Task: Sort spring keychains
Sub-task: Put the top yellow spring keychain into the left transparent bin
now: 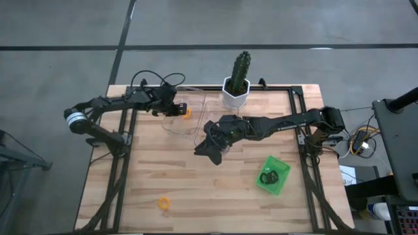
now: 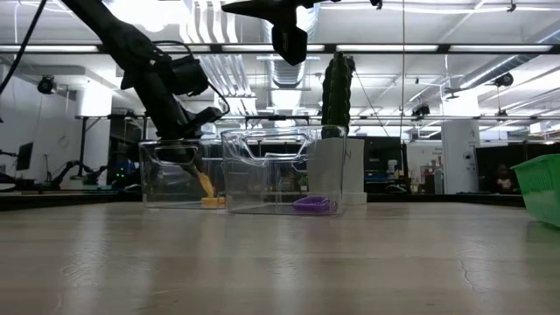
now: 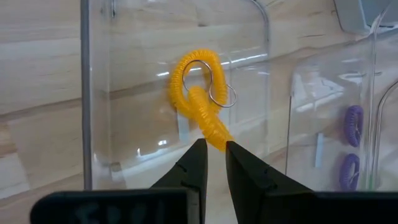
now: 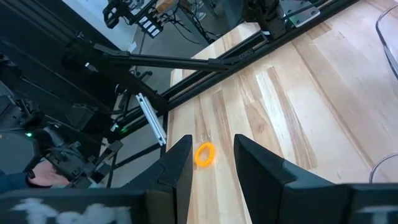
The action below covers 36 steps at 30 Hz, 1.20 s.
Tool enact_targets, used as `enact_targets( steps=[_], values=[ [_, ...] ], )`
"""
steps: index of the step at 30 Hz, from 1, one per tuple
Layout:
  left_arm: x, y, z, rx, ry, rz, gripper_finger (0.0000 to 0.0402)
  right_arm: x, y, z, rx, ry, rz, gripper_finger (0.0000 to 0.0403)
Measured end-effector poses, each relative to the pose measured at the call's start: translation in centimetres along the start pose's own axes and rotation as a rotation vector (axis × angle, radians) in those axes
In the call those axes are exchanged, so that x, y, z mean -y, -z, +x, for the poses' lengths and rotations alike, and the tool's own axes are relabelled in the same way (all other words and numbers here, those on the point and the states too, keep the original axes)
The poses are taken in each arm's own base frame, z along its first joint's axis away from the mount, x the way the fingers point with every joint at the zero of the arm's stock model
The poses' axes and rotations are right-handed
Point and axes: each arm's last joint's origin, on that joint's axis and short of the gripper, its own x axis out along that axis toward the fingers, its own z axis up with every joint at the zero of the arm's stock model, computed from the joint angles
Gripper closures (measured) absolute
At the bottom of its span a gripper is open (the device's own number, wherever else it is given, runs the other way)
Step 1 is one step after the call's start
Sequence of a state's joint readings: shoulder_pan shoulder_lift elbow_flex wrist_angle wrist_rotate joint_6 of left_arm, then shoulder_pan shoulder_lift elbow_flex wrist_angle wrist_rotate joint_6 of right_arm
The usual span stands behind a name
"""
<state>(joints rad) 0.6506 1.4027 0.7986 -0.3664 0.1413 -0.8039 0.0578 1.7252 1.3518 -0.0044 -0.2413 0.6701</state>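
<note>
Beside the cactus [image 1: 239, 77], toward the left arm's side: two clear trays touching, the left tray [image 1: 175, 117] and the right tray [image 1: 208, 112]. Over the left tray, left gripper [image 1: 183, 108], fingers [image 3: 196, 167] narrow, nipping the end of an orange keychain [image 3: 200, 99] with its metal ring, hanging inside the tray; same keychain seen low in the tray from the level view [image 2: 206, 191]. Next over, in the right tray, two purple keychains [image 3: 353, 124], one showing on its floor [image 2: 311, 204]. On the near side of the cactus, above bare worktop [image 1: 196, 176] just off the right tray: right gripper [image 1: 210, 145], fingers [image 4: 179, 163] somewhat apart, nothing between them. Far from the cactus, near the worktop's front edge on the left arm's side: a lone orange loop [image 1: 164, 203], also framed between the right fingers [image 4: 205, 154]. Diagonally off the cactus toward the right arm: green tray [image 1: 282, 181] with black keychains [image 1: 269, 176] inside.
</note>
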Motion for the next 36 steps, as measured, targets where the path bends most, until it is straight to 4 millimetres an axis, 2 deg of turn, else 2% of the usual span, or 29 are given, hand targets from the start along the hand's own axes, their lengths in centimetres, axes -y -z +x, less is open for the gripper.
enact_targets(
  steps=[29, 36],
  values=[
    [0.21, -0.06, -0.06, 0.014, 0.013, 0.004, 0.0351, -0.02, 0.03, 0.02, -0.002, -0.002, 0.000, 0.0291],
    [0.16, -0.13, -0.07, 0.035, -0.006, -0.053, 0.0351, 0.00, 0.00, 0.01, -0.001, -0.002, 0.000, 0.0291]
  ],
)
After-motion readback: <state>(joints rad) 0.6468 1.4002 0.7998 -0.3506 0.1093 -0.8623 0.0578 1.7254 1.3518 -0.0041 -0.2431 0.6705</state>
